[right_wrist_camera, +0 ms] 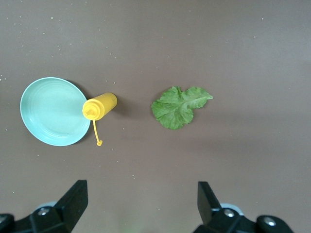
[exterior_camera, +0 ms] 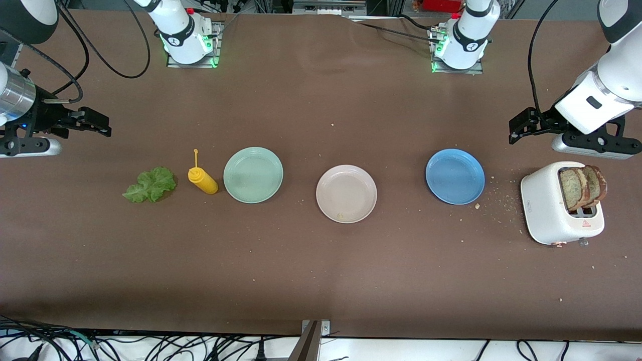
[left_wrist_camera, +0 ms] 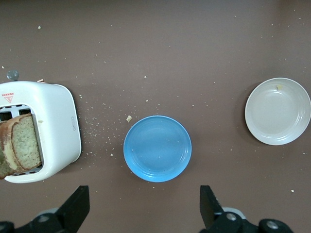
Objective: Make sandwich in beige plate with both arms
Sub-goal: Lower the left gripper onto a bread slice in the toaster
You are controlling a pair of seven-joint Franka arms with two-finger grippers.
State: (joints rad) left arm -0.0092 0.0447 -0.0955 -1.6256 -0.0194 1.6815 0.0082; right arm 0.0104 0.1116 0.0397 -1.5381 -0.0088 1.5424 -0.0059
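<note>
Now the beige plate (exterior_camera: 346,193) is seen flat at frame centre, bread slices (exterior_camera: 583,187) upright in the toaster (exterior_camera: 560,209) at right, lettuce (exterior_camera: 150,184) lying at left; both jaws are held released, the left gripper (exterior_camera: 516,126) at right edge, the right gripper (exterior_camera: 98,123) at left edge.

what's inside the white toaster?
Speckled brown bread slices stand up out of the boxy white toaster; their number is unclear. Their lower parts are hidden inside the slot.

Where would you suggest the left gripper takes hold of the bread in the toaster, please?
Probably from above, on the top edge of a bread slice: they stand upright and stick out of the toaster slot. The left gripper, open, hangs above the table near it.
</note>
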